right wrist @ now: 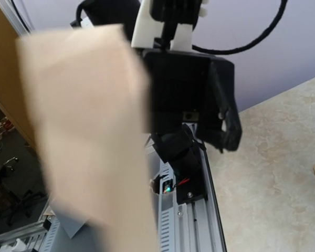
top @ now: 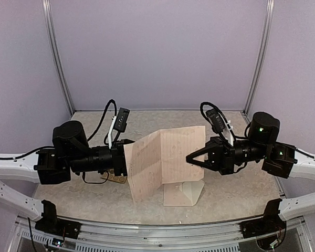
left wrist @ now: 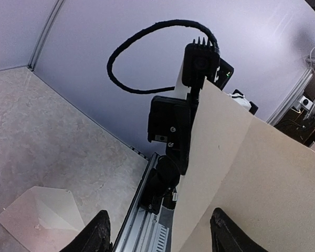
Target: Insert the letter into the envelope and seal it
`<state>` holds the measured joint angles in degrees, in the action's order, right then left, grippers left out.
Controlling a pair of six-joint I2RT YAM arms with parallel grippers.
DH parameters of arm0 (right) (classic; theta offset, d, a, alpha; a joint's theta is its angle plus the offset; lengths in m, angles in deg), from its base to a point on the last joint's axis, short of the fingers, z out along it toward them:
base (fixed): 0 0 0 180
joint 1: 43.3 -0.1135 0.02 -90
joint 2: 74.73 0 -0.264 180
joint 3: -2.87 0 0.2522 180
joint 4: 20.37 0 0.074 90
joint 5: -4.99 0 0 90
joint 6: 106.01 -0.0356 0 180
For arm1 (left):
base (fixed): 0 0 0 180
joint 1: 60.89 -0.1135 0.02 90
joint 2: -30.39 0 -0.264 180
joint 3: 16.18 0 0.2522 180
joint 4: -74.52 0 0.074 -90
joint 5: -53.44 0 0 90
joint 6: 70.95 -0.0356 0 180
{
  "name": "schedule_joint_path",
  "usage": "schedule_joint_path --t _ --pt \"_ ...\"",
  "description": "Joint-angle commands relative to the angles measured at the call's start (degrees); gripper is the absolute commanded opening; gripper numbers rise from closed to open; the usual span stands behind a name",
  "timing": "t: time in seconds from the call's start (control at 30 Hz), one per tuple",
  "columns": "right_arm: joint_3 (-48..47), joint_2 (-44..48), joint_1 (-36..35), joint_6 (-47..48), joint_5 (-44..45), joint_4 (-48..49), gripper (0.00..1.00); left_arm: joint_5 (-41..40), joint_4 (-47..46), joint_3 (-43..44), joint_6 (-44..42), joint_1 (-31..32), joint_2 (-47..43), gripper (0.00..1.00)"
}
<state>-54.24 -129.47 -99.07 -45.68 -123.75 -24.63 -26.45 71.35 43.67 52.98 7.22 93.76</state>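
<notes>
Letter [top: 165, 157]: pinkish-beige sheet with faint handwriting and 1 vertical crease showing. It is held up off the bench [top: 147, 121], over the bench centre.
Envelope [top: 185, 193]: flat on the bench just under the letter's lower edge, near the middle of the near edge. Its far part is hidden behind the sheet. Can't tell if the paper touches it.

Right gripper [top: 190, 157]: in the top view its 2 fingers come to a point on the letter's right panel, so it reads as clamped on the sheet. Its own wrist view doesn't show the fingers, only blurred paper filling the left side.

Left gripper [left wrist: 160, 236]: jaws spread wide. The wrist view shows both fingers [left wrist: 97, 233] well apart. The letter's left edge drops between them and lies by the right-hand one in that view; contact not clear.

Edges/room:
- The letter's left edge sits at the left gripper's nose, and its right edge ends at the right gripper's body.
- The bench's far edge is well apart from the sheet.
- The near-edge rail [top: 163, 228] runs near the envelope.
- Sticker sheet [top: 111, 178]: a sliver shows under the left arm, left of the letter, toward the near-left corner.
</notes>
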Motion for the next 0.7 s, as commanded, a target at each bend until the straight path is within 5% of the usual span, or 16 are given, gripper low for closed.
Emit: schedule_joint_path --t 0.0,0.47,0.67 --pt "-1.2 -0.1 -0.6 -0.7 -1.1 2.9 0.0 4.0 -5.7 1.6 -1.4 0.6 1.3 0.61" --pt "-0.9 -0.6 -0.7 -1.3 -1.4 3.3 0.0 7.0 -8.9 3.1 -1.1 2.0 5.0 0.6" --pt "-0.9 -0.7 -0.8 -1.5 -1.9 3.4 0.0 8.2 -10.1 3.5 -1.2 2.0 6.4 0.45"
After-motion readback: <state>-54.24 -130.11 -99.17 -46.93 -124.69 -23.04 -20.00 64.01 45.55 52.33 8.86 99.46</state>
